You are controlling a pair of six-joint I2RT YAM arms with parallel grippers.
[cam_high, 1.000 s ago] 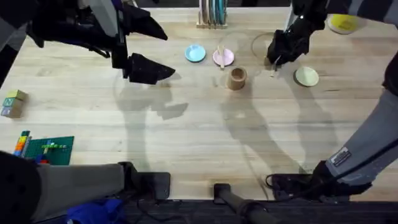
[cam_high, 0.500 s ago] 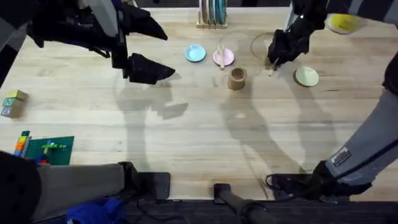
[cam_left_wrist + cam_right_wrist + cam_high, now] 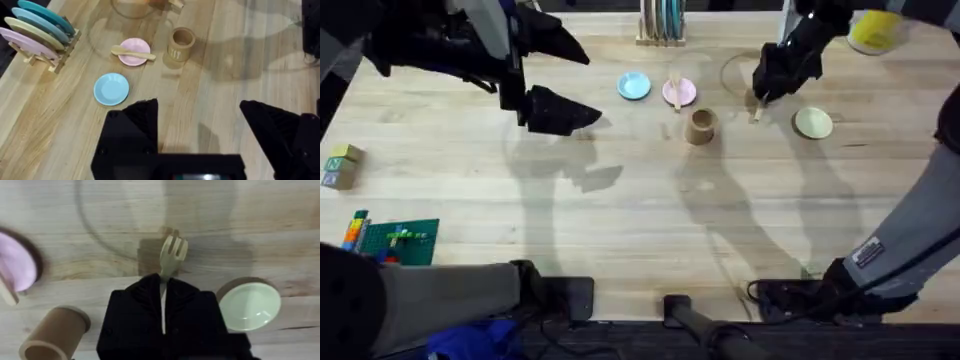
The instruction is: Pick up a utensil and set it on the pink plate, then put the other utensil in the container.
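Pale wood tabletop (image 3: 640, 200) carries the plates, cup and rack near its far edge. Right gripper (image 3: 162, 297), fingers clamped on the fork (image 3: 171, 255), hangs between cup (image 3: 700, 126) and green plate (image 3: 813, 122). Spoon (image 3: 133, 52) lies across the pink plate (image 3: 134, 59). Left gripper (image 3: 198, 117) hovers, fingers apart.

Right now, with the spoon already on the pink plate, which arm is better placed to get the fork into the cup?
The right. Its gripper is shut on the fork, close beside the cup. The left gripper hangs open, farther from the cup, beyond the blue plate.
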